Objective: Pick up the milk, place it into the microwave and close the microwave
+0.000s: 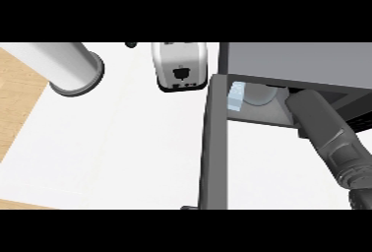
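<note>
The white counter (109,147) fills most of the head view, with a strip of wooden floor along its left edge. At its far right corner stands the microwave (298,61), its grey top towards the back and its cavity open to the front. The microwave door (214,147) is swung fully out, seen edge-on as a long dark bar running from the cavity's left side towards the counter's near edge. A large grey cylinder (69,66) lies towards the far left corner, and a white toaster (179,66) stands at the far edge just left of the microwave.

The right forearm (327,138) reaches from the near right up into the cavity. The right hand itself is hidden under the microwave's top, so I cannot tell how far its fingers are open or whether they hold anything. The left hand shows nowhere.

The milk (237,96), a pale blue carton, stands inside the cavity at its left side, beside the round turntable plate (258,96), its long axis roughly upright. It lies to the left of the right forearm's end, apart from it as far as can be seen.

Judging from this, the milk looks placed; closing calls for the arm to come out, then a push on the door, which lies nearer the left side.
</note>
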{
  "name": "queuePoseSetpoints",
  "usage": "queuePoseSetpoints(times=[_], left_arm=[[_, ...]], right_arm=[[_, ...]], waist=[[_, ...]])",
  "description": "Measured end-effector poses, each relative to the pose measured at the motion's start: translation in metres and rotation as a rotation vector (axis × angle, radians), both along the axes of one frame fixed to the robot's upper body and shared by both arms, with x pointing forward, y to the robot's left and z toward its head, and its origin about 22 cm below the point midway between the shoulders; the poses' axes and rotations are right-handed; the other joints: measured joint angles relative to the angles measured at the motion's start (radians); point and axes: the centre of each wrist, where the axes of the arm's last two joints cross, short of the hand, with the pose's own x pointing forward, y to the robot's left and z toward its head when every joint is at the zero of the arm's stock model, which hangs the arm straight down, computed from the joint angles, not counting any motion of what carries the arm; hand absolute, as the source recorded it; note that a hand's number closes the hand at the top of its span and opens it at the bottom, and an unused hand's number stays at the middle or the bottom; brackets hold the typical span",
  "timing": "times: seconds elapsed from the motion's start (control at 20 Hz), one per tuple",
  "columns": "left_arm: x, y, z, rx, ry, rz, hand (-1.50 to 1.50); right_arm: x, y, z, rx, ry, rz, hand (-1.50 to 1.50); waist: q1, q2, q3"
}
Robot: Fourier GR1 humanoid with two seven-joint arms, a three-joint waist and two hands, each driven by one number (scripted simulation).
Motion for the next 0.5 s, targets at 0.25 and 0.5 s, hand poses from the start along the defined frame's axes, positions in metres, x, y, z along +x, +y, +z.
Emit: queuePoseSetpoints(times=[0.25, 0.5], left_arm=[[0.009, -0.004, -0.003, 0.010, 0.013, -0.035, -1.50], [0.015, -0.010, -0.009, 0.023, 0.026, -0.098, -1.50]], right_arm=[[0.005, 0.012, 0.006, 0.014, -0.009, 0.089, -1.50], [0.007, 0.024, 0.009, 0.065, 0.008, 0.173, -1.50]], waist=[[-0.002, -0.001, 0.001], [-0.003, -0.003, 0.003]])
